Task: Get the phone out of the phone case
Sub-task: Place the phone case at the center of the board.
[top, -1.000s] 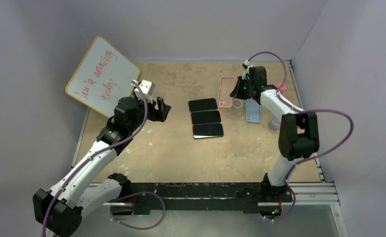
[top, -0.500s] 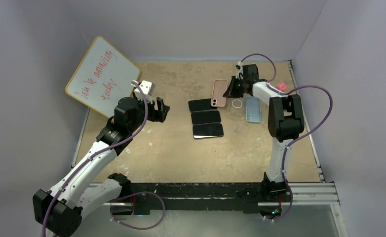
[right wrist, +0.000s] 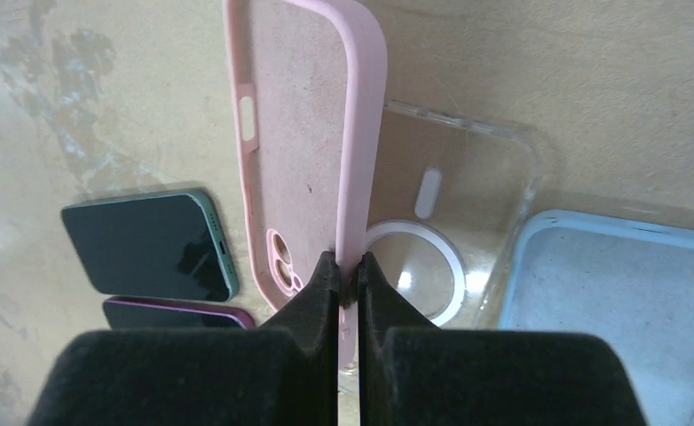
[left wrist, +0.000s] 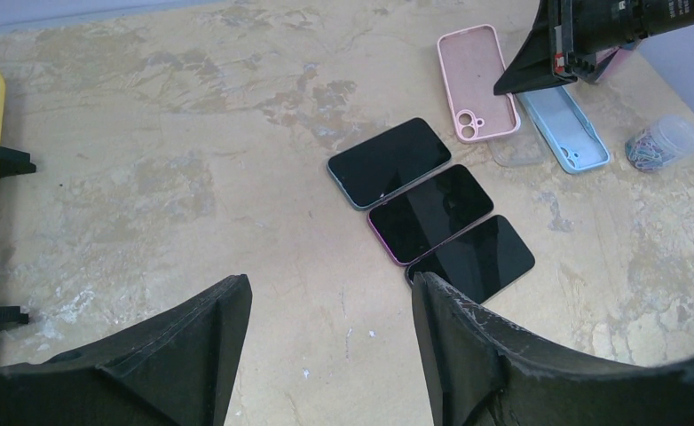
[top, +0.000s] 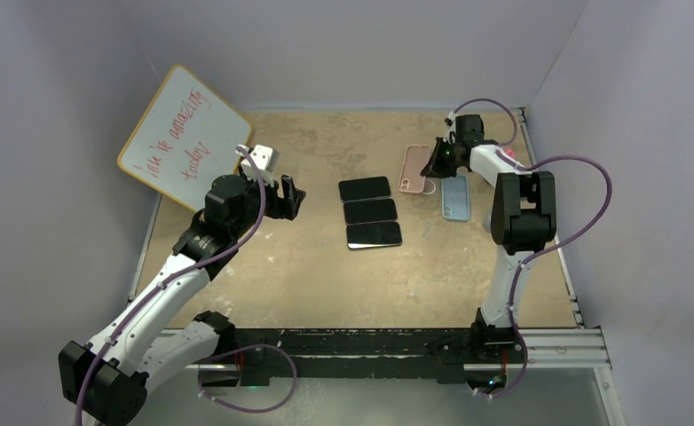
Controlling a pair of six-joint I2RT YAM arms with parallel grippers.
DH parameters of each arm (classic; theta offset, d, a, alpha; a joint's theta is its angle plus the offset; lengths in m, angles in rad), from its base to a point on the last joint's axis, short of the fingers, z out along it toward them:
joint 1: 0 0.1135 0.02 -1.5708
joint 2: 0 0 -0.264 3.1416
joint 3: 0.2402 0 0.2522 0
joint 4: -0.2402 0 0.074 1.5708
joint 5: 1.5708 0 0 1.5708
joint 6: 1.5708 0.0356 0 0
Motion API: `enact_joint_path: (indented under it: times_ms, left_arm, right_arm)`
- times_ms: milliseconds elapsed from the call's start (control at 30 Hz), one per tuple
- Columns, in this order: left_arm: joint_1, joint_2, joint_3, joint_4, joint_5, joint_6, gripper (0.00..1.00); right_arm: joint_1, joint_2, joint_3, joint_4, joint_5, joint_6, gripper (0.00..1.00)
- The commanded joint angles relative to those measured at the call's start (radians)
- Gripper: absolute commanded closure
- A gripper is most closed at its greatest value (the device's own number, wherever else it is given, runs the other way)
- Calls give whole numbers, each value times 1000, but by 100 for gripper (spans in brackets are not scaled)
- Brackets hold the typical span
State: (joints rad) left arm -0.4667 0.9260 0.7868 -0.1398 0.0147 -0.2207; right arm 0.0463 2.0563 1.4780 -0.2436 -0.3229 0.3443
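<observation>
Right tool [right wrist: 347, 264]: jaws almost closed, pinching one long wall of the pink case [right wrist: 303, 133], the wall that faces the clear case [right wrist: 454, 191]. The grip sits close to the camera cut-out. Only that thin wall is between my pads; I hold nothing else.

The pink case is empty, hollow side up, at the far right of the worktop [top: 308, 275]. In the left wrist view it looks to be lying flat. I cannot tell whether the pinched edge is raised.

Left tool [left wrist: 328, 288]: wide open and empty. It hangs above bare worktop on the left, well apart from the phones and cases.

Phones: three, all bare, dark screens up, lying edge to edge in a row mid-worktop.
- The green-edged phone [left wrist: 389, 161] is farthest from me, near the pink case's camera end but not touching it.
- The purple-edged phone [left wrist: 429, 213] is in the middle.
- The third phone [left wrist: 470, 257] is nearest.

The clear case has a white ring and lies between the pink case and the blue case [right wrist: 610, 297]. Where it meets the pink wall, I cannot tell touching from overlapping. The blue case is empty, hollow side up.

A small tub of coloured clips [left wrist: 661, 140] sits near the blue case. A whiteboard [top: 184, 133] with red writing leans at the far left.
</observation>
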Motion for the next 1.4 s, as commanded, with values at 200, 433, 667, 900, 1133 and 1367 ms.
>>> enact_joint_path:
  times_ms: [200, 433, 667, 900, 1133, 1367]
  left_arm:
    - [3, -7, -6, 25, 24, 8, 31]
    - [4, -4, -8, 27, 34, 6, 31]
    - [3, -4, -8, 27, 43, 4, 31]
    - [3, -4, -9, 27, 44, 4, 31]
    - [4, -3, -8, 28, 46, 4, 31]
    - [3, 2, -8, 28, 49, 6, 31]
  right_arm:
    - [8, -86, 12, -172, 244, -92, 100]
    - [7, -149, -32, -210, 376, -115, 100]
    - [6, -187, -38, -237, 413, -136, 100]
    - [7, -231, -10, -201, 189, -182, 100]
    - [40, -147, 47, -291, 107, -257, 100]
    - [74, -80, 81, -352, 87, -300, 100]
